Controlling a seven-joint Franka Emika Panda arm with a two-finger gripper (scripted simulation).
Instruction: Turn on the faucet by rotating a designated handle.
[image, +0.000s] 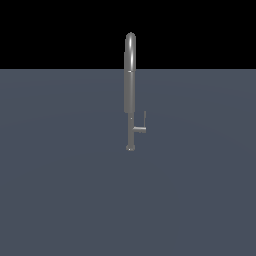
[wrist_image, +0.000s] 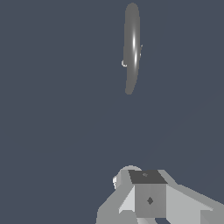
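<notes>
Fingers (wrist_image: 151, 199): we cannot tell spread or pressed; well apart from faucet (image: 130, 75). Handle (image: 144, 120) untouched, whole turn left.

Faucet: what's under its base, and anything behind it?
The faucet stands by its small round base on the flat grey floor; what lies beneath the base is covered. Behind it only floor and black background show. The handle sticks out toward the exterior view's right.
</notes>
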